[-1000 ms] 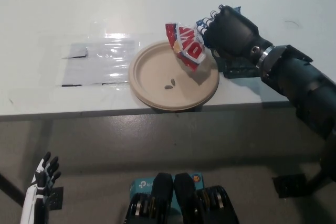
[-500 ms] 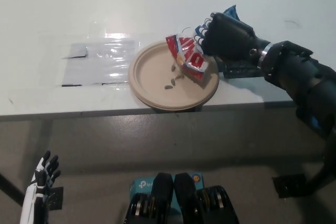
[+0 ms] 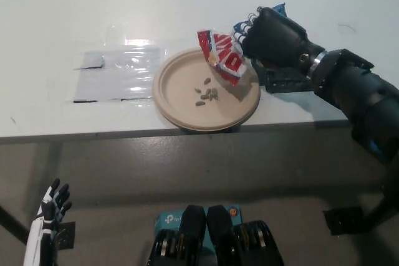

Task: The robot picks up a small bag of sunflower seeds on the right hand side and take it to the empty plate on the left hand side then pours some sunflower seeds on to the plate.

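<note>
Red, white and blue bag (image 3: 223, 53), crumpled and tilted, held just above center over the upper right part of the plate (image 3: 174, 101). Round tan plate, flat at the table's near edge in mid-frame. Small cluster of dark seeds (image 3: 206, 95) on its middle.

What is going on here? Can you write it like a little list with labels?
right hand: black, shut on the seed bag, held over the plate's far right side
seed bag: red and white, tilted, opening toward the plate
plate: tan, round, at the table's near edge
seeds: small cluster lying on the plate
left hand: white, low at the lower left, fingers apart, holding nothing
table: white
</note>
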Motion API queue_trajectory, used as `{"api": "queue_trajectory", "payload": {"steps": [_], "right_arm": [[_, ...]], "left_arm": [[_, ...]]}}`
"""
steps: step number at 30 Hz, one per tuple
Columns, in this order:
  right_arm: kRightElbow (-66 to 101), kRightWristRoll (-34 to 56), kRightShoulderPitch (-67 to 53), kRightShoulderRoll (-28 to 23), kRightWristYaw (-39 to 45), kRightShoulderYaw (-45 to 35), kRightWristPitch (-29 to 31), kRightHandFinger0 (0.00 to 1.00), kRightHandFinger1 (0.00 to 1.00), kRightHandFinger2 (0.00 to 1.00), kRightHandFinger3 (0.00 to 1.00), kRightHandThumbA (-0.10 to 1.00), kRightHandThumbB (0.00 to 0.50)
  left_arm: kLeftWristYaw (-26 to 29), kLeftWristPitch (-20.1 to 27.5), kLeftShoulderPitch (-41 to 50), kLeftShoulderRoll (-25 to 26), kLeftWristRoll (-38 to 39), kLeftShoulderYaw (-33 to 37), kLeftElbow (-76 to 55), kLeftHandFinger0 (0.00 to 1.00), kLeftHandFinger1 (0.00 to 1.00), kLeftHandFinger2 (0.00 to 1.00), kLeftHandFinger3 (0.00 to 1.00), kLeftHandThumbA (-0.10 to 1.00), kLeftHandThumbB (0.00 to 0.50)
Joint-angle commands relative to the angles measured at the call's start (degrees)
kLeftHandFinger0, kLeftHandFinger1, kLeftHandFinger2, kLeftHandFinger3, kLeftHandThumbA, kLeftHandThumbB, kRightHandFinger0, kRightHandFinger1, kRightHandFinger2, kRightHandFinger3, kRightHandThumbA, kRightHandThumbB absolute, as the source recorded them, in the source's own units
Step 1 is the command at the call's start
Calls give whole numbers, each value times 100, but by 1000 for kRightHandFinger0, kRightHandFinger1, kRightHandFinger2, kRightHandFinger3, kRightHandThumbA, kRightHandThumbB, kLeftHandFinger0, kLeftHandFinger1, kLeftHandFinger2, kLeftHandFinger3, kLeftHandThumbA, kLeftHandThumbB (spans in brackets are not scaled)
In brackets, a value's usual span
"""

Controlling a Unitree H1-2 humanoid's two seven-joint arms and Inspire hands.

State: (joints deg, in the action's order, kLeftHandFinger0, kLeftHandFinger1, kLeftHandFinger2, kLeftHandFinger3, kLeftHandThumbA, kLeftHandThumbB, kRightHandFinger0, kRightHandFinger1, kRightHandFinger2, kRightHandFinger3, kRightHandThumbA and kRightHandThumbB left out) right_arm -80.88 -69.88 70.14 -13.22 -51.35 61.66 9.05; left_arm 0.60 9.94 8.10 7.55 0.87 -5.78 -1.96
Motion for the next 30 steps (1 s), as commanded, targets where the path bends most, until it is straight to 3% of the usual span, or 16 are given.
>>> {"api": "queue_trajectory", "payload": {"steps": [1, 2, 4, 6, 9, 12, 14, 16, 17, 18, 19, 21, 25, 28, 29, 30], "right_arm": [[22, 599, 144, -50, -33, -507, -6, 0, 0, 326, 122, -100, 245], [18, 865, 108, -45, 156, -826, 255, 0, 27, 414, 157, -100, 231], [30, 1150, 59, -65, 215, -1245, 579, 0, 54, 448, 163, -100, 234], [28, 1189, 26, -63, 231, -1448, 607, 0, 10, 450, 93, -100, 231], [24, 1431, -68, -92, 277, -1833, 800, 0, 129, 665, 100, -100, 191], [25, 1481, -174, -114, 252, -2046, 791, 0, 149, 715, 128, -100, 177], [31, 1621, -238, -120, 218, -2245, 847, 0, 254, 776, 223, -100, 176], [32, 1801, -306, -125, 218, -2468, 931, 0, 334, 819, 443, -100, 155], [34, 1827, -325, -130, 232, -2520, 955, 0, 352, 832, 505, -100, 149], [43, 1897, -362, -143, 296, -2602, 993, 0, 362, 847, 624, -100, 104], [55, 1908, -393, -150, 282, -2640, 1018, 0, 372, 861, 696, -100, 103], [59, 1922, -417, -170, 286, -2676, 1050, 0, 371, 865, 726, -100, 98], [87, 1981, -438, -227, 353, -2750, 1027, 0, 471, 919, 859, -100, 91], [96, 1992, -452, -313, 223, -2744, 1077, 0, 463, 856, 824, -100, 111], [86, 2029, -451, -333, 265, -2771, 1058, 0, 441, 824, 806, -100, 96], [87, 2053, -455, -364, 257, -2784, 988, 0, 378, 743, 731, -100, 99]], "left_arm": [[-84, 108, -22, 98, -3, -1, -198, 1000, 1000, 1000, 1000, 1000, 95], [-72, 64, -17, 93, -5, -10, -217, 1000, 1000, 1000, 1000, 1000, 97], [-55, 83, -19, 77, -10, -15, -196, 1000, 1000, 1000, 1000, 1000, 92], [-50, 77, -3, 69, -8, -17, -200, 1000, 1000, 1000, 1000, 1000, 94], [-73, 96, 13, 67, 30, -13, -192, 1000, 1000, 1000, 1000, 1000, 88], [-60, 125, 42, 62, -8, -6, -198, 1000, 1000, 1000, 1000, 1000, 77], [-57, 118, 43, 62, -18, -3, -196, 1000, 1000, 1000, 1000, 1000, 80], [-64, 125, 41, 71, -23, 1, -178, 1000, 1000, 1000, 1000, 1000, 88], [-61, 99, 42, 67, -22, 0, -188, 1000, 1000, 1000, 1000, 1000, 89], [-58, 87, 50, 62, -16, -2, -190, 1000, 1000, 1000, 1000, 1000, 91], [-56, 89, 65, 63, -22, -4, -189, 1000, 1000, 1000, 1000, 1000, 90], [-56, 113, 63, 62, -20, -4, -175, 1000, 1000, 1000, 1000, 1000, 88], [-57, 127, 60, 69, -32, -1, -163, 1000, 1000, 1000, 1000, 1000, 94], [-27, 104, 62, 54, -61, -9, -185, 1000, 1000, 1000, 1000, 1000, 88], [-35, 114, 57, 58, -49, -10, -169, 1000, 1000, 1000, 1000, 1000, 94], [-41, 129, 59, 63, -49, -8, -162, 1000, 1000, 1000, 1000, 1000, 92]]}}
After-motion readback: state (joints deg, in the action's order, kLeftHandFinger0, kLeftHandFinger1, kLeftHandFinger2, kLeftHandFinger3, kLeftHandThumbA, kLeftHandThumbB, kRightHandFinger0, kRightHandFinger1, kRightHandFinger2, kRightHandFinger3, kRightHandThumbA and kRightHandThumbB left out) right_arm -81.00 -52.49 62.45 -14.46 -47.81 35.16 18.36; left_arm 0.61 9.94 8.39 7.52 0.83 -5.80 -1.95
